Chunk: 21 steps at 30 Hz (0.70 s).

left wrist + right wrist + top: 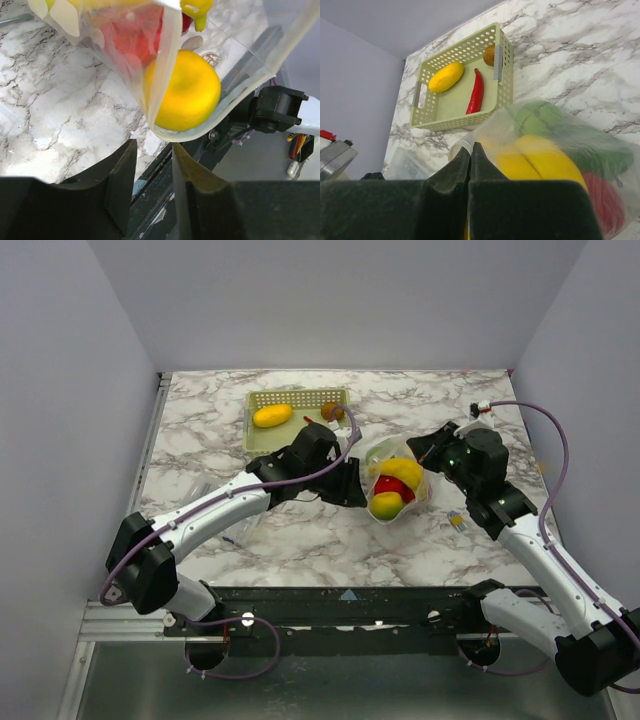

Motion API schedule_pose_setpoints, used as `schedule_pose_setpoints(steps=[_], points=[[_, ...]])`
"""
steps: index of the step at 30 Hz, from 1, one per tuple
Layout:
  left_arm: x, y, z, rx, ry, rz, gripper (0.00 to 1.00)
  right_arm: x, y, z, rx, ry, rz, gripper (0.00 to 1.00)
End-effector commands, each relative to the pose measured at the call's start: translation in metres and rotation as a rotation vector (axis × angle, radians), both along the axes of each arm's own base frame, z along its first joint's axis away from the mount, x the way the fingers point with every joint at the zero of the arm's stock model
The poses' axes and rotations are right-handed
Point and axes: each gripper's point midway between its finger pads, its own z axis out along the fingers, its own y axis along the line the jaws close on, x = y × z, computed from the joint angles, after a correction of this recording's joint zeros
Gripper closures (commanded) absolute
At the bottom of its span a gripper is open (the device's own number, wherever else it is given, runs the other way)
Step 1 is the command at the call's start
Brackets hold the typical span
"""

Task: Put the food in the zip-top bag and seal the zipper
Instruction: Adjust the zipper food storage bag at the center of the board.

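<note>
Zip-top bag (pixel 398 488) mid-worktop (pixel 250 540), between both arms. Inside: banana (pixel 540 160), green pepper (pixel 545 117), red fruit (pixel 605 200), yellow round fruit (pixel 187 90) at lower corner. Right gripper (pixel 470 146) pinched closed on bag edge. Left gripper (pixel 154 145) narrowly parted, empty, just below bag corner. Mesh basket (pixel 300 392) behind bag: yellow fruit (pixel 272 416), red chilli (pixel 476 92).
</note>
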Motion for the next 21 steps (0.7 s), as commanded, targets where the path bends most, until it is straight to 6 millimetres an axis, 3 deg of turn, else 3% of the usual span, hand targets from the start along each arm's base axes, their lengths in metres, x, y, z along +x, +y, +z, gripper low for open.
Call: schedule_pose_setpoints(steps=[1,7,12,15,21], points=[[0.006,-0.014,-0.002,-0.043,0.016,-0.002,0.69,-0.002,0.001,0.009,0.013,-0.034,0.006,0.99],[0.012,-0.023,-0.009,-0.053,0.038,0.005,0.79,-0.003,0.001,0.009,0.013,-0.033,0.006,0.99],[0.009,-0.024,-0.017,-0.049,0.058,-0.004,0.65,-0.003,0.001,0.007,0.01,-0.031,0.004,0.99],[0.012,-0.025,-0.02,-0.046,0.055,0.002,0.65,-0.002,0.001,0.005,0.01,-0.028,0.005,0.99],[0.018,-0.032,-0.028,-0.041,0.066,0.008,0.75,-0.002,0.004,0.005,0.018,-0.025,0.02,0.99]])
